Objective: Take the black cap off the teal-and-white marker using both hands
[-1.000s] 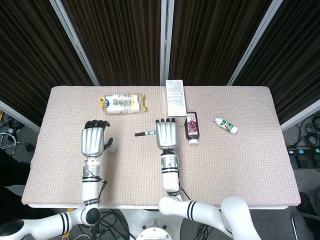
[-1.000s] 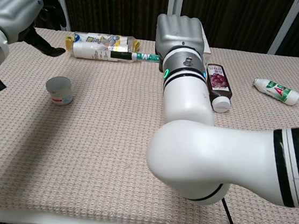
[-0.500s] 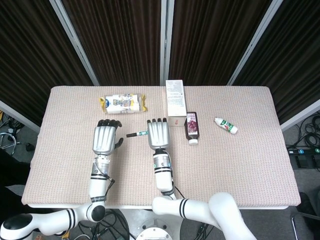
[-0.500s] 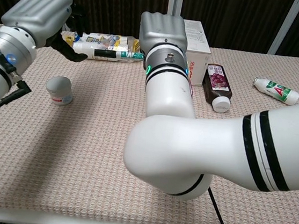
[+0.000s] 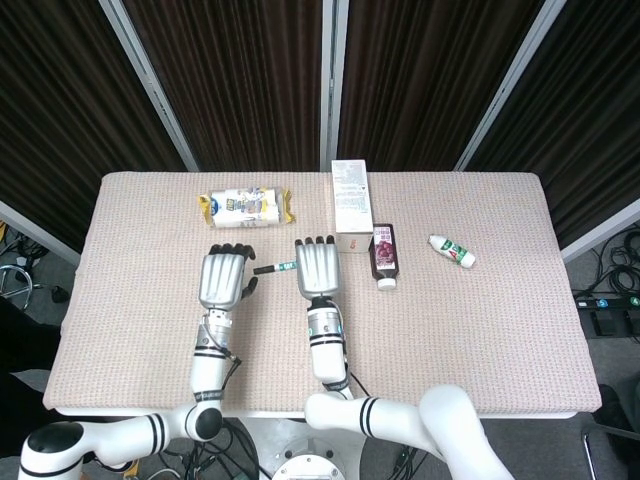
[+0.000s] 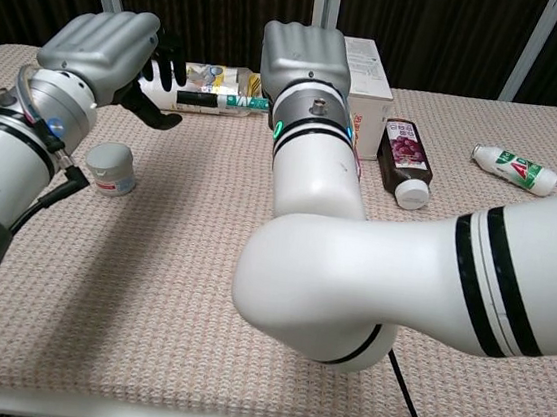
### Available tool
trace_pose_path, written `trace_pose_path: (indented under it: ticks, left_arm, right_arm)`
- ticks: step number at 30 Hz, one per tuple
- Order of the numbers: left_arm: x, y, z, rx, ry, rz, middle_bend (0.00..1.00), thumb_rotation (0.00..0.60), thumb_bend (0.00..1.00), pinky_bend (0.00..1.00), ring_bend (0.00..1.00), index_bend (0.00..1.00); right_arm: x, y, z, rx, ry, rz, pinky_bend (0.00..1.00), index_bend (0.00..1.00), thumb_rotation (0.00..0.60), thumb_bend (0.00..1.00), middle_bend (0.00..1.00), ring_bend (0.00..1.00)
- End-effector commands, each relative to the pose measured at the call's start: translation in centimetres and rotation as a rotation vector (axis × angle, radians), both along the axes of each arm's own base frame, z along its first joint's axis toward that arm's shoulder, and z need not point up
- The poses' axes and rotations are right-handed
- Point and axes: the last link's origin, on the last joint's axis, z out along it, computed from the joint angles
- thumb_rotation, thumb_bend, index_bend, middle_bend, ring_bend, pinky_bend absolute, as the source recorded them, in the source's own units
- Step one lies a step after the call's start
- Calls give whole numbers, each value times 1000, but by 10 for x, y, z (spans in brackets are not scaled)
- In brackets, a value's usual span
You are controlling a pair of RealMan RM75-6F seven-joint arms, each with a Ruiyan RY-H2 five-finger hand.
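Marker point(image 5: 278, 268) held by right hand point(image 5: 317, 270); left hand point(image 5: 224, 277), fingers spread and empty, beside its black cap point(image 5: 264, 270).

Table layout, head and chest views
The table point(image 5: 480, 330) carries the snack packet point(image 5: 245, 207) near the far edge, left of centre, and the box point(image 5: 350, 194) at the middle of the far edge. Just right of the box's near end lies the bottle point(image 5: 383, 256); the small bottle point(image 5: 452, 250) lies well apart to its right. The marker point(image 5: 275, 268) lies left of the box's near end, between the left hand point(image 5: 224, 277) and the right hand point(image 5: 318, 269), its cap point(image 5: 264, 269) end toward the left hand. The small jar point(image 6: 111, 168) stands before the left hand, toward the left edge
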Motion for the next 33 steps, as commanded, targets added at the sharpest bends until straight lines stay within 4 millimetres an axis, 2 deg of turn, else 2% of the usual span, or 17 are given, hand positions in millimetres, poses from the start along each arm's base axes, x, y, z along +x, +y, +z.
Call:
trace_pose_path:
  ticks: [1, 22, 33]
  left_arm:
    - [0, 0, -1, -1, -2, 0, 466, 600, 244, 378, 406, 469]
    - [8, 0, -2, -3, -15, -22, 514, 600, 285, 426, 455, 503]
    - [15, 1, -4, -7, -23, -42, 575, 600, 380, 477, 513, 568]
  right_arm:
    - [0, 1, -1, 3, 2, 3, 378, 666, 600, 327, 593, 443]
    - [3, 0, -5, 23, 14, 5, 378, 667, 600, 327, 594, 444]
    - [3, 2, -8, 36, 13, 7, 378, 667, 600, 327, 594, 445]
